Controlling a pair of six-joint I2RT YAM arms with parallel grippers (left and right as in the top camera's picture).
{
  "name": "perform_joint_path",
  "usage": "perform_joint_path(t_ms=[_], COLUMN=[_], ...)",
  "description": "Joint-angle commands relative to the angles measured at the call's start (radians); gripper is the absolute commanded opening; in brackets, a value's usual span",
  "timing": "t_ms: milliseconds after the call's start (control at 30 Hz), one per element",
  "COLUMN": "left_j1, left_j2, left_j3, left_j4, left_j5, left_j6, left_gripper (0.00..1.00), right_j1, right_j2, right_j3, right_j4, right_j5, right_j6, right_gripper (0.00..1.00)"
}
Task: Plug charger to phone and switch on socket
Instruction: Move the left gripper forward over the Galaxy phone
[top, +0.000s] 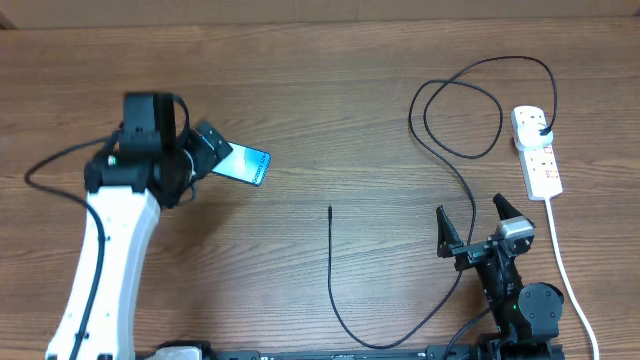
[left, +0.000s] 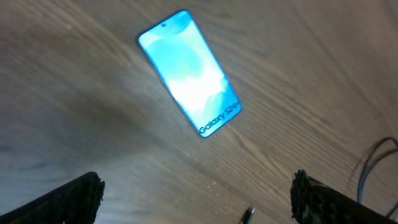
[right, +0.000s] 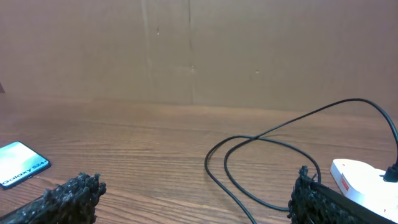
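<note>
Both jaw pairs are spread wide, empty; the left gripper (left: 196, 190) should be squared to the long edges of the phone (left: 189, 71) before being closed.

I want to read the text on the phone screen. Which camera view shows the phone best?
The left wrist view: the whole phone lies there, screen lit, its lettering readable. The overhead view shows it small, with the text unreadable. The right wrist view catches only part of it at the left edge.
</note>
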Motion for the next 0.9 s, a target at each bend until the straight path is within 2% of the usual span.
perform_joint_path(t_ms=[0,167,467,867], left_j1=[0.003,-0.014,-0.083,-0.083], left_j2=[0.118,0.247,0.396,0.501], left_j3=[0.145,0.240,0.262,0.262], left_j4=[-0.074,-0.140,-0.129,-0.079], left_j5=[-0.038,-0.038,-0.053,-0.053], left_j6=[-0.084,-0.190,-0.420,-0.491], left_gripper=[1.00,1.00,1.00,1.00], right_j1=[0.002,0.002,0.002,0.002], right_j2=[-0.010,-0.010,-0.010,-0.010], right_j3=[-0.011,-0.011,-0.011,-0.011], right_j4=[0.005,0.005,0.005,0.005], right_j5=[0.010,0.010,0.010,0.010], right_j6=[0.007,0.007,0.007,0.007], right_gripper=[1.00,1.00,1.00,1.00])
